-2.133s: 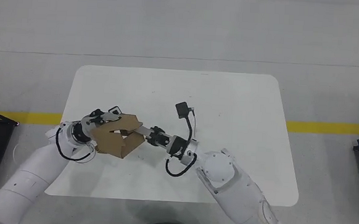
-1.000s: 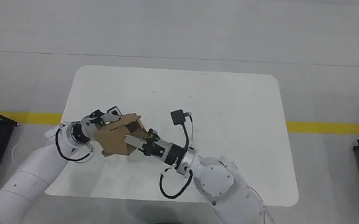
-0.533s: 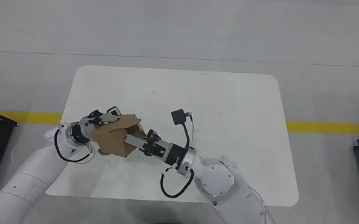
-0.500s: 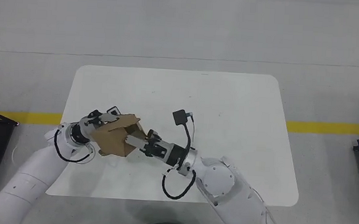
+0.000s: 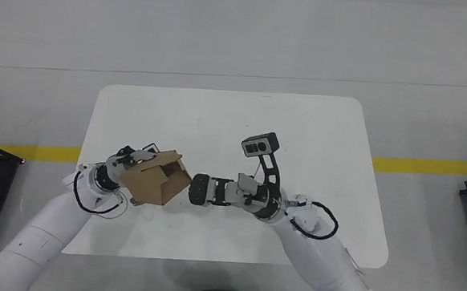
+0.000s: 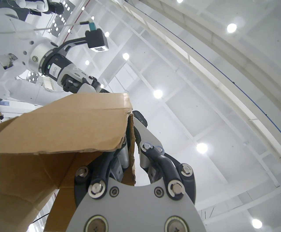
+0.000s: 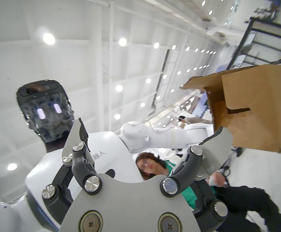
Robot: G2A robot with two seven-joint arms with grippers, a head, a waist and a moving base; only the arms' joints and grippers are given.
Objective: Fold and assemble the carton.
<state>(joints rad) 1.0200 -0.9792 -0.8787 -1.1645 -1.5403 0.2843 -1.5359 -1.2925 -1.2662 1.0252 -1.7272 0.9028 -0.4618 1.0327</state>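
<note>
A: Starting at 9 o'clock: what is the left hand doing?

B: It is clamped on the carton, with cardboard pinched between its fingers. The carton is toward 9 o'clock from the middle of the worktop. Whether it rests on the surface or hangs above it, I cannot tell.

A: And at the carton's 3 o'clock?

B: The right hand, spread wide and holding nothing. One fingertip is just beside a carton edge; touching or not, I cannot say.

A: So how should the fold go?

B: My reading is that the loose flap at the open end wants tucking in. I would keep the left grip firm so the body cannot swing. Then bring the right hand flat against the flap and push along its crease toward 9 o'clock, not across it. Use slow, even pressure, since thin board is likely to buckle if poked at one spot.

A: The count?

B: One carton, one worktop and two hands, one gripping and one free
</note>
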